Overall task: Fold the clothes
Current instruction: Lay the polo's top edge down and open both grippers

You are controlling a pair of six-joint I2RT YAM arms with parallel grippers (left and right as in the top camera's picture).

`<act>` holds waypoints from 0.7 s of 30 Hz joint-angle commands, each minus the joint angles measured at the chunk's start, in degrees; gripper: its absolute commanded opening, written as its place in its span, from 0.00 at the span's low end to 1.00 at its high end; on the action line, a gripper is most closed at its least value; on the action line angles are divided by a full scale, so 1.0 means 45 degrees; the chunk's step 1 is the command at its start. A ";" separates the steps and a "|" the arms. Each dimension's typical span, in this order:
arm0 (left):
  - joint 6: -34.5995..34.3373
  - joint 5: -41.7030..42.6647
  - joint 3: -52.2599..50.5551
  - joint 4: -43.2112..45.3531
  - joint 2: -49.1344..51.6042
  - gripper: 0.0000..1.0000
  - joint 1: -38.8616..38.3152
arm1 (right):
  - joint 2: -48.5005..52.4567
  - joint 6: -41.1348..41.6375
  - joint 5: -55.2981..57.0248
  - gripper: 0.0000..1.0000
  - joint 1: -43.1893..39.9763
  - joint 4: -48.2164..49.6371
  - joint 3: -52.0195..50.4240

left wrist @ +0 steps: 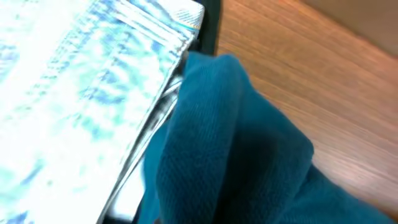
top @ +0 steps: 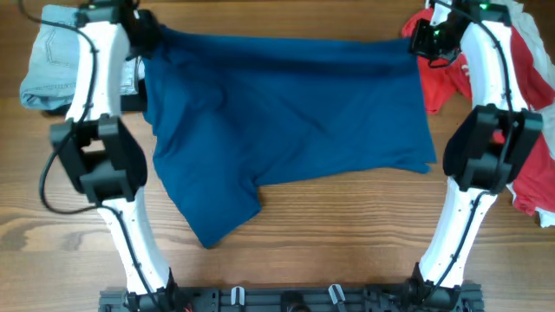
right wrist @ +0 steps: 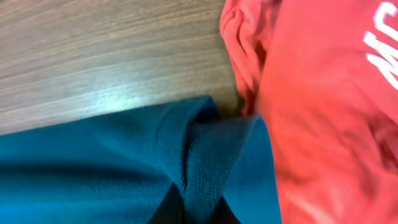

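Observation:
The dark blue shirt (top: pixel 286 121) lies spread across the middle of the table, with one flap hanging toward the front (top: pixel 212 212). My left gripper (top: pixel 146 42) is shut on its far left corner; in the left wrist view the bunched blue fabric (left wrist: pixel 236 143) hides the fingers. My right gripper (top: pixel 422 42) is shut on the far right corner, and a fold of blue cloth (right wrist: pixel 205 168) is pinched between the dark fingertips (right wrist: pixel 171 211). The red T-shirt (top: pixel 525 104) with white lettering (right wrist: pixel 382 53) lies crumpled right beside that corner.
Folded pale denim jeans (top: pixel 52 61) sit at the far left, close against the left gripper, with a black edge (left wrist: pixel 209 25) showing beyond them. Bare wooden table (top: pixel 347 234) runs along the front.

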 commanded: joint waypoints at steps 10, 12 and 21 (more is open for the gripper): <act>0.0024 0.0175 0.0112 -0.4673 -0.1175 0.04 -0.0345 | -0.0617 -0.0928 0.0039 0.06 -0.0753 -0.0937 0.0126; 0.0019 0.0160 -0.0223 -0.5119 -0.1171 0.04 -0.0340 | -0.0612 -0.1020 0.0044 0.06 -0.0753 -0.0884 0.0092; 0.0029 0.0136 -0.2501 -0.5508 -0.1132 0.04 -0.0282 | -0.0593 -0.1297 0.1175 0.06 -0.0782 -0.2895 0.0044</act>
